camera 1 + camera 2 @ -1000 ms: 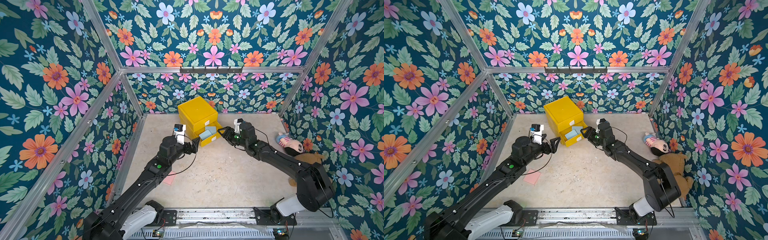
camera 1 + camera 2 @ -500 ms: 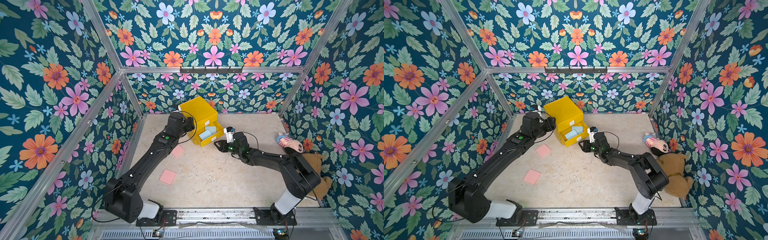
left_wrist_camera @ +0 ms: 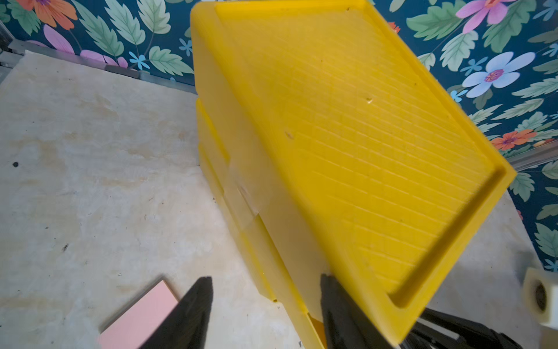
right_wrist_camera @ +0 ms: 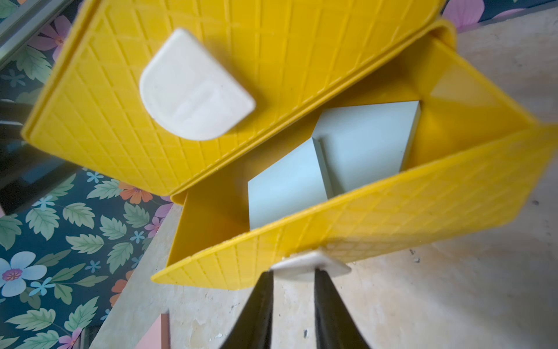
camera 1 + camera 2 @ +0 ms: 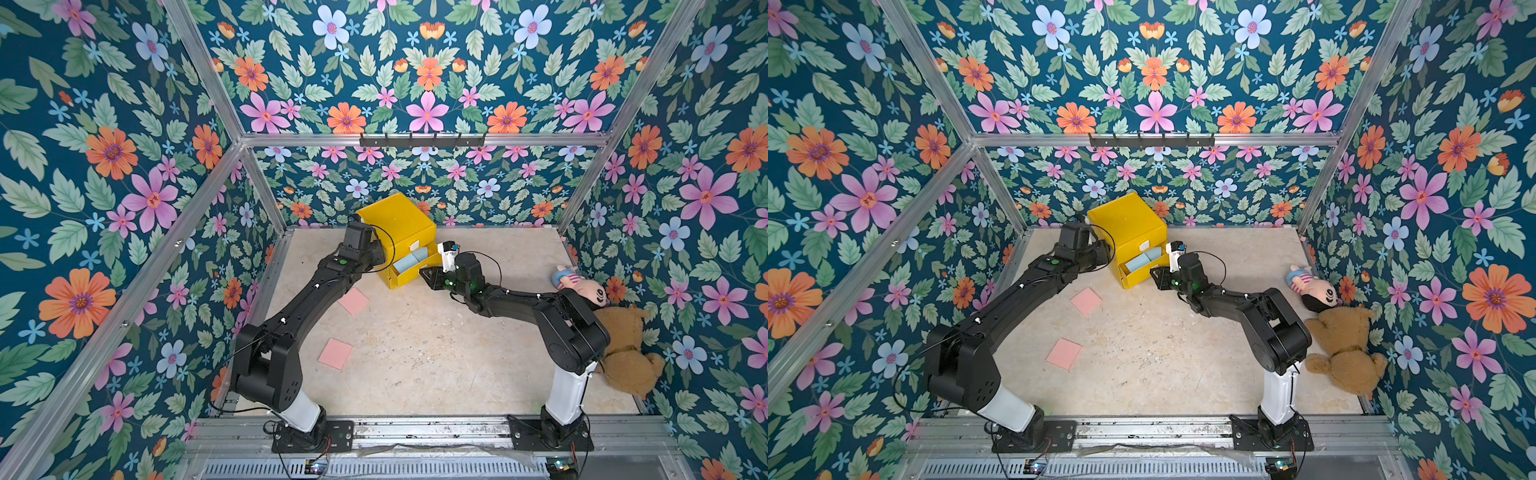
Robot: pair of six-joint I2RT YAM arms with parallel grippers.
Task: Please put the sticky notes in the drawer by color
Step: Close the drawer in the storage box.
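Yellow cabinet (image 5: pixel 399 224) could skid, or its open middle drawer (image 5: pixel 406 279) holding two blue sticky notes (image 4: pixel 283 193) jam, if right jaws, narrowly apart at the tab (image 4: pixel 308 266), push crookedly; left jaws gape beside it.

Doll (image 5: pixel 582 287) just beside brown teddy bear (image 5: pixel 623 353)

Both top views are bright and sharp under even, diffuse light, with only faint soft shadows on the pale desk (image 5: pixel 415 353). The wrist views are softer. The white handle (image 4: pixel 193 87) at upper left, the right pincer (image 4: pixel 292 273) at the lower edge and the yellow drawer (image 3: pixel 347 121) toward lower right all look blurred.
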